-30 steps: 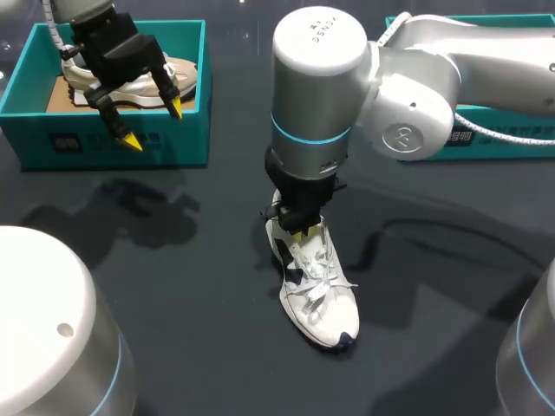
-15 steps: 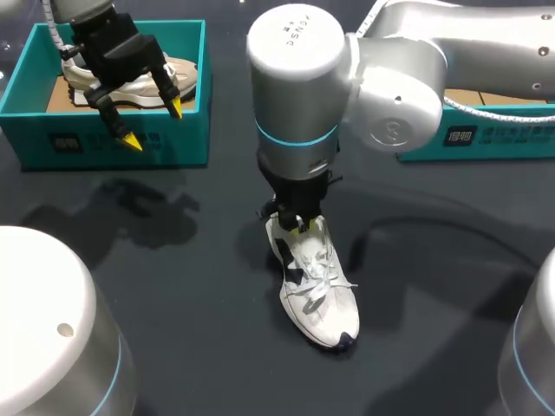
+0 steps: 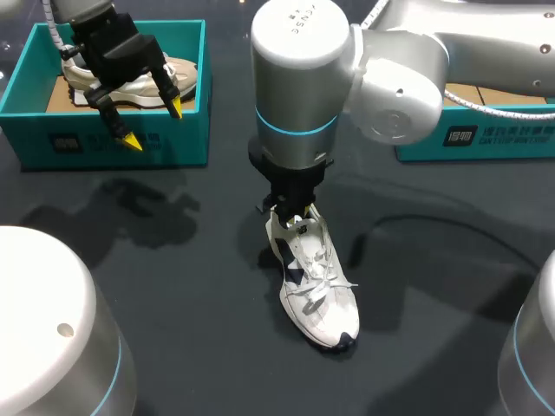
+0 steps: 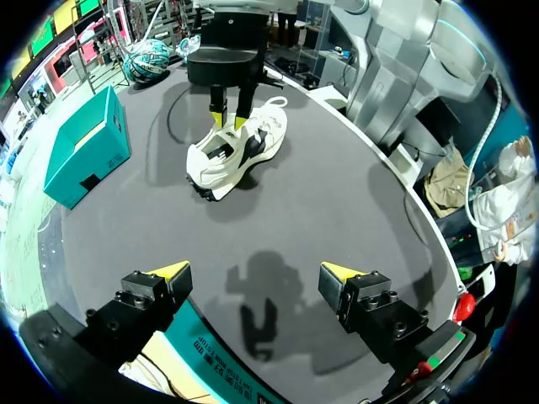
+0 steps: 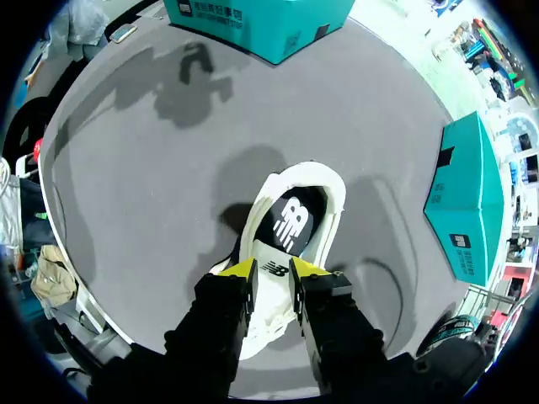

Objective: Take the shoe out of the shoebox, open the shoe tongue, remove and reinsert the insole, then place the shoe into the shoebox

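A white shoe (image 3: 319, 290) with black patches lies on the dark table, toe toward the near edge. My right gripper (image 3: 293, 217) hangs straight down over its heel opening. In the right wrist view the right gripper (image 5: 274, 271) stands open by a narrow gap, with the white tongue (image 5: 271, 252) showing just beneath the tips. Ahead of them lies the black insole (image 5: 290, 220) inside the collar. My left gripper (image 3: 152, 123) hovers wide open and holding nothing over the left teal shoebox (image 3: 113, 143). In its own view the left gripper (image 4: 257, 271) faces the shoe (image 4: 244, 151).
A beige shoe (image 3: 186, 74) lies in the left shoebox. A second teal shoebox (image 3: 486, 139) stands at the back right, behind my right arm. Bare dark table surrounds the white shoe.
My right arm has swung left and lifted a little off the shoe's throat toward the heel, and its fingers have spread slightly. The left arm has not moved.
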Robot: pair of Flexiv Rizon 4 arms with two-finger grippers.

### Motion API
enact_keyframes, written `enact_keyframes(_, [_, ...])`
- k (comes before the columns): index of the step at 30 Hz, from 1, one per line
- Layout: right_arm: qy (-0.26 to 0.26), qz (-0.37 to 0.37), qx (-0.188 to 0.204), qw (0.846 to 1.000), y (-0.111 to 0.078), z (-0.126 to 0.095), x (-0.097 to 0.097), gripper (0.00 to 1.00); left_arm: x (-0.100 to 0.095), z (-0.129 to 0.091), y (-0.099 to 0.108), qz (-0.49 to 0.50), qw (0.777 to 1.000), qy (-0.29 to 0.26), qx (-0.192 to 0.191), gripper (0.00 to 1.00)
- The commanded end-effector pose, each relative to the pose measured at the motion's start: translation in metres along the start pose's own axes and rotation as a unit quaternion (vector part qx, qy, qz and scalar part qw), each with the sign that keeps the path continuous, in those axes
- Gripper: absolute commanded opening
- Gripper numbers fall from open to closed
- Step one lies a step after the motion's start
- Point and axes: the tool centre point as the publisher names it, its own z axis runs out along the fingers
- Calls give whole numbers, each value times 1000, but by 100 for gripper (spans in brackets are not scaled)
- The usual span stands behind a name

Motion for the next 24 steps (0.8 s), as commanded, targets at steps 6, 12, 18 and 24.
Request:
enact_keyframes(6, [-13,-300,-18,954,11,-47,-9,27,0,0,0,0,1000,0,-1,100])
enact_keyframes(12, [0,-433,-51,900,11,-49,-16,100,0,0,0,0,1000,0,-1,100])
enact_keyframes(18, [0,-433,-51,900,11,-49,-16,100,0,0,0,0,1000,0,-1,100])
enact_keyframes(24, [-14,-472,-25,881,25,-42,-13,100,0,0,0,0,1000,0,-1,100])
